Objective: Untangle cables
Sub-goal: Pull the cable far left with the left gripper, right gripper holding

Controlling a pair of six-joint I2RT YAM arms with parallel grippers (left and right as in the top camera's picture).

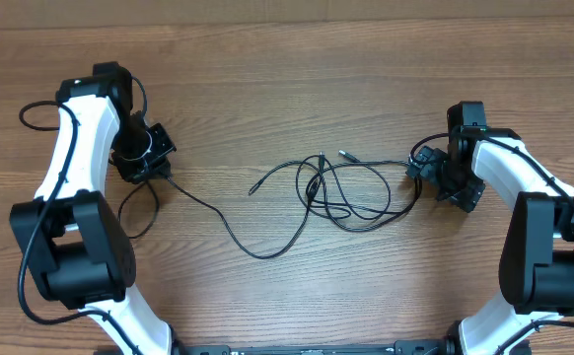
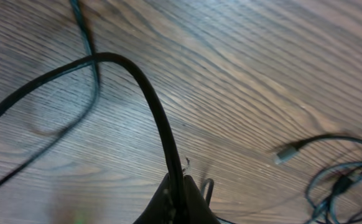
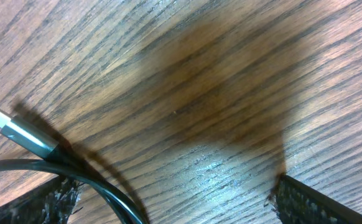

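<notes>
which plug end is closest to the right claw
The silver-tipped plug, lying right at the open right claw. The upper plug and the left plug lie farther off, by the tangle.

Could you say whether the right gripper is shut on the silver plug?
No, the right gripper stands wide open; the silver plug lies beside it.
</notes>
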